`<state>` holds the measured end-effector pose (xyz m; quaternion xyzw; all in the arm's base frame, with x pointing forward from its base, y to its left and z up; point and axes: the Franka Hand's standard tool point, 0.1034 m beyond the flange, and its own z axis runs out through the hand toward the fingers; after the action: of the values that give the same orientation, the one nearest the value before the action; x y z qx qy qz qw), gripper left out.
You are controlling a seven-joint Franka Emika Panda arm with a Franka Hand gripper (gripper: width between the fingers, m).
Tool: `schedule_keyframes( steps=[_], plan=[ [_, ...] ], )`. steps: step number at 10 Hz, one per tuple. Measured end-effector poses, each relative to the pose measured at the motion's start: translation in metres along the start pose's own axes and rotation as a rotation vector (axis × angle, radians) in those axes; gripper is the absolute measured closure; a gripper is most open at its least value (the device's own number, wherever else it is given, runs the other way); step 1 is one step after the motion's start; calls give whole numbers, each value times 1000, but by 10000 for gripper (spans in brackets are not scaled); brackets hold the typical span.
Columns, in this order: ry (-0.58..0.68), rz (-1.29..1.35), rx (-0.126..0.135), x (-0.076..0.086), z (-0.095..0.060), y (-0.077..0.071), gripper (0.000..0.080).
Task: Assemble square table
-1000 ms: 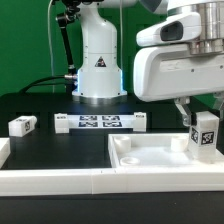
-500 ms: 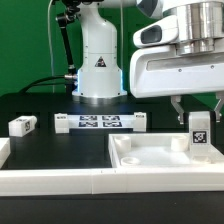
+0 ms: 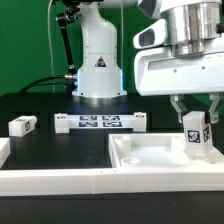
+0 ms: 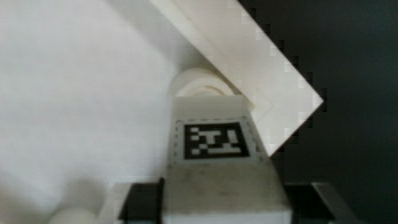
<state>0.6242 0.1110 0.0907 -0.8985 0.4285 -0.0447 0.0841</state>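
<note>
White plastic makes up nearly everything in view: a square slab tabletop (image 3: 150, 153), laid rimmed underside up on the black table (image 3: 50, 105), and a short white block leg (image 3: 195, 136) bearing a black-and-white square tag. The leg is pinched upright in the two-finger gripper (image 3: 196, 120), whose jaws are drawn part-way together on its two sides. In the wrist view the leg (image 4: 217, 140) is seen clamped between the dark fingertips (image 4: 143, 203), its tagged face turned to the camera.

Over the last second the held leg has been turned about its own length, staying over the same corner at the exterior view's right. Its height appears hardly altered, and the grip has not been changed. In the wrist view a rounded seat (image 4: 205, 85) is seen just beyond the leg's end, tucked against the slanting rim (image 4: 240, 55). How far the leg has gone into the slab cannot be told.

The turning is judged to be the leg being screwed into that corner seat. A second white block leg (image 3: 22, 125) lies well apart on the black table, near the marker board (image 3: 100, 122), so most of the assembly is judged not yet done.
</note>
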Motion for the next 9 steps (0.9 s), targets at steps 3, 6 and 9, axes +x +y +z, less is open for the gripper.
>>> schedule_keyframes(
  steps=[3, 6, 9],
  plan=[
    [-24, 240, 3, -4, 1, 0, 508],
    [-37, 308, 6, -6, 1, 0, 507],
    [-32, 186, 13, -6, 2, -2, 300]
  ],
)
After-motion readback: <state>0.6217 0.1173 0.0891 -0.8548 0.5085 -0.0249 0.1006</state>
